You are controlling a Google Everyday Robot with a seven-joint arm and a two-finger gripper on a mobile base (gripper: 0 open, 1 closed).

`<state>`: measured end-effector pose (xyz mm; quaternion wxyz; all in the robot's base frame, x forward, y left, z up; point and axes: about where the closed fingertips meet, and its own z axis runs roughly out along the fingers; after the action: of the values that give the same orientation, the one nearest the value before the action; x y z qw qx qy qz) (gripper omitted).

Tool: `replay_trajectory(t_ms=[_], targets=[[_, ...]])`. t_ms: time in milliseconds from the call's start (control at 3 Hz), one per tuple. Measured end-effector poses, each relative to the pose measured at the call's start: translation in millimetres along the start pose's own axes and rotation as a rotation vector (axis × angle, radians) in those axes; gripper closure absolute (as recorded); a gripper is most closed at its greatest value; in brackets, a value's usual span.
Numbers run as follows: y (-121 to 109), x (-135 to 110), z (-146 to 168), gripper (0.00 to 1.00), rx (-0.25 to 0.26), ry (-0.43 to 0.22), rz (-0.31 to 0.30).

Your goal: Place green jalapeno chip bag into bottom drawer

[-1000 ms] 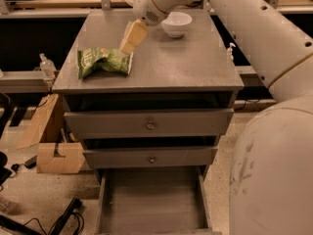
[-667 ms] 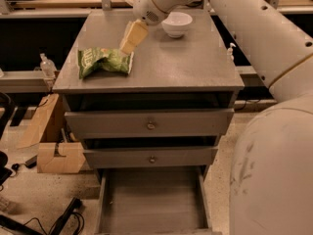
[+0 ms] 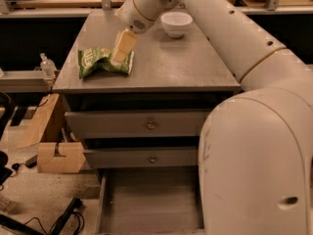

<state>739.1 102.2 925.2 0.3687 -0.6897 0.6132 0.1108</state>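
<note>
The green jalapeno chip bag lies wrinkled on the left part of the grey cabinet top. My gripper, cream-coloured, reaches down from the white arm and sits at the bag's right end, clearly above it. The bottom drawer is pulled open below, a plain grey tray with nothing in it.
A white bowl stands at the back of the cabinet top. Two shut drawers with round knobs sit above the open one. Cardboard, a clear bottle and cables are at the left. My white body fills the right.
My gripper has moved left and down from above the middle of the cabinet top to above the right end of the chip bag. The bag and bowl have not moved.
</note>
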Motion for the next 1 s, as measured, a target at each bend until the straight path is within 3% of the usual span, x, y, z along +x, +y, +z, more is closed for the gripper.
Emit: replay_trajectory(t_ms=[333, 1000], targets=[[2, 3, 29, 0.0, -0.051, 0.021, 0.001], [21, 10, 79, 0.41, -0.16, 0.029, 0.027]])
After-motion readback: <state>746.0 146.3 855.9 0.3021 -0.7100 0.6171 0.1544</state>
